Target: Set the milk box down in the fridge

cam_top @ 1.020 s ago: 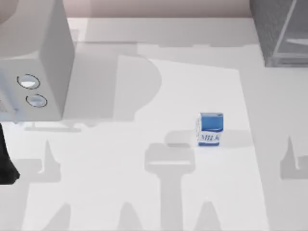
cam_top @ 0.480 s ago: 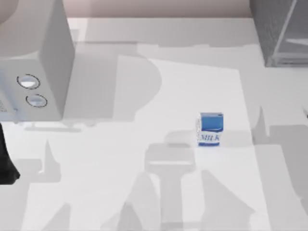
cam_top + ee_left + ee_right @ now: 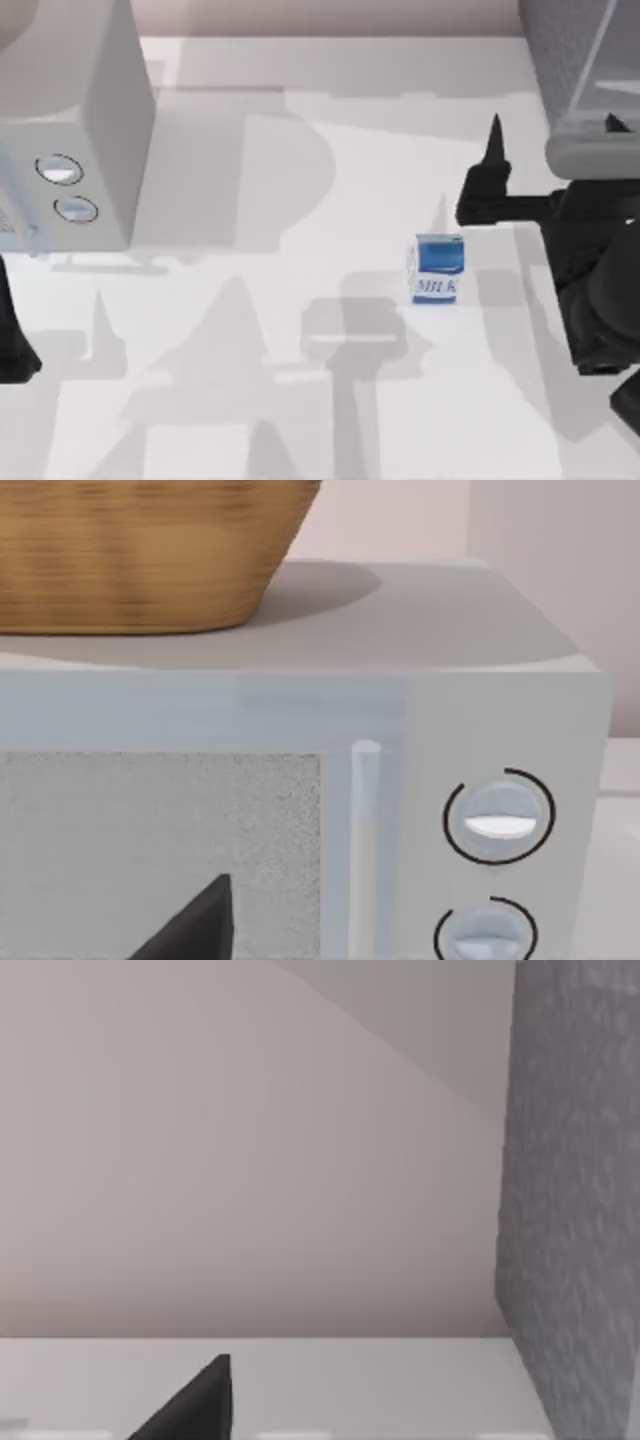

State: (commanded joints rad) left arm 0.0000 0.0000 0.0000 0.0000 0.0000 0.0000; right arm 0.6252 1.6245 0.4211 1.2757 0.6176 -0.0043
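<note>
Left arm: parked, desk's left edge; jaws: cannot tell. Milk box: upright on desk, right of centre, untouched. Right gripper: jaws spread, empty, beyond box. Fridge: far right corner. Step: approach; next, descend and grasp.

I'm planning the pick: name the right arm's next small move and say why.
Probably bring the right tool toward the top view's left and down over the milk. The carton stands upright on the table, untouched, and the tool is open beside the fridge.
</note>
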